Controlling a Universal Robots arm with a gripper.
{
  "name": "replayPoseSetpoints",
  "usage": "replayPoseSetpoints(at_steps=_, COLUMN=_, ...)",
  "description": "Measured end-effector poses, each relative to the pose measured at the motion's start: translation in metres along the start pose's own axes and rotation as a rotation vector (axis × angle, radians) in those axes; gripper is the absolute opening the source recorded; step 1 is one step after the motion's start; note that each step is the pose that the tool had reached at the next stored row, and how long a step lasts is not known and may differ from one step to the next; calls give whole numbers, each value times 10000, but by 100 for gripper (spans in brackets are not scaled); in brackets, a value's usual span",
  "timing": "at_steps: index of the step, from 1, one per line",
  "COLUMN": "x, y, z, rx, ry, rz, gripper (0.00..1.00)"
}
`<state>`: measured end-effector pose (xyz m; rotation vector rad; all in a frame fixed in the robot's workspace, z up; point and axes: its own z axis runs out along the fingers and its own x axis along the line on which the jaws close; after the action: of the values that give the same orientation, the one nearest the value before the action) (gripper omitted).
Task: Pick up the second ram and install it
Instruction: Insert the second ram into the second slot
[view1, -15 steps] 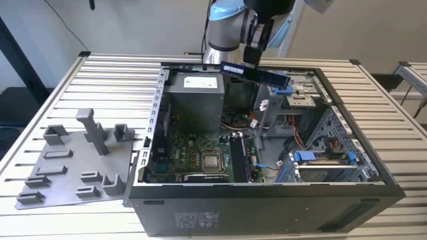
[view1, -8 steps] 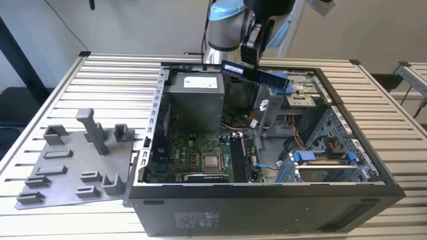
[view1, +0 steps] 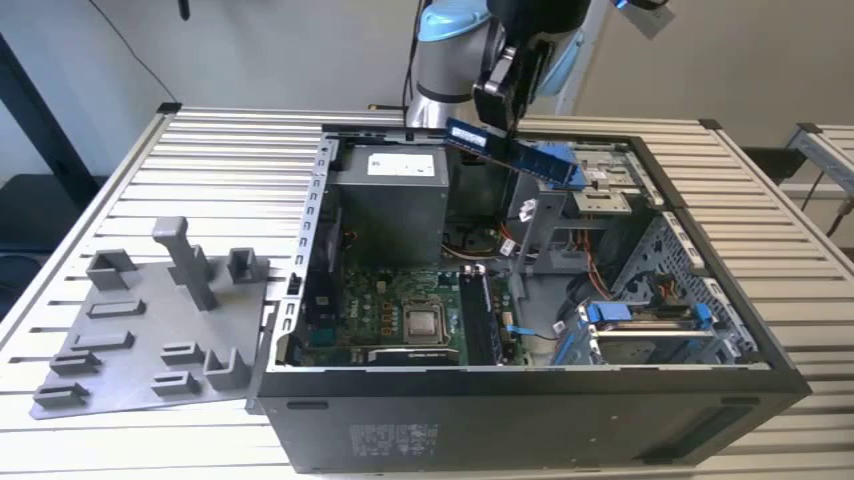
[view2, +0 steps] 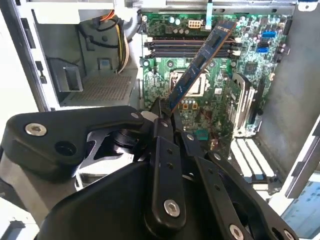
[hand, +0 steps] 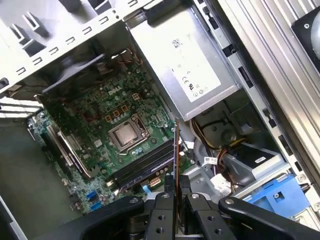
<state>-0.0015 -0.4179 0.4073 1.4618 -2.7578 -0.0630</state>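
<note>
My gripper (view1: 497, 108) hangs above the far side of the open computer case (view1: 534, 375), shut on the middle of the second ram (view1: 518, 153). This slim dark stick slants down toward the exterior view's right, in the air over the case. In the second wrist view the second ram (view2: 202, 62) runs out from the gripper (view2: 168, 116) over the green motherboard (view2: 250, 65) and crosses the long black memory slots (view2: 170, 47). The first wrist view has the second ram (hand: 176, 150) edge-on above the gripper (hand: 176, 192), close to the memory slots (hand: 142, 169).
A silver processor (view1: 424, 322) sits mid-motherboard, with a grey power supply (view1: 387, 195) behind it. A blue-tabbed drive cage (view1: 641, 315) fills the case's right side. A grey fixture plate (view1: 140, 335) with upright blocks lies on the slatted table (view1: 214, 150) at the exterior view's left.
</note>
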Motion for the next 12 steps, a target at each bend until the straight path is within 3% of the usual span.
replayPoseSetpoints(at_steps=12, x=0, y=-1, z=16, rx=3, ry=-79, rz=1774, gripper=15)
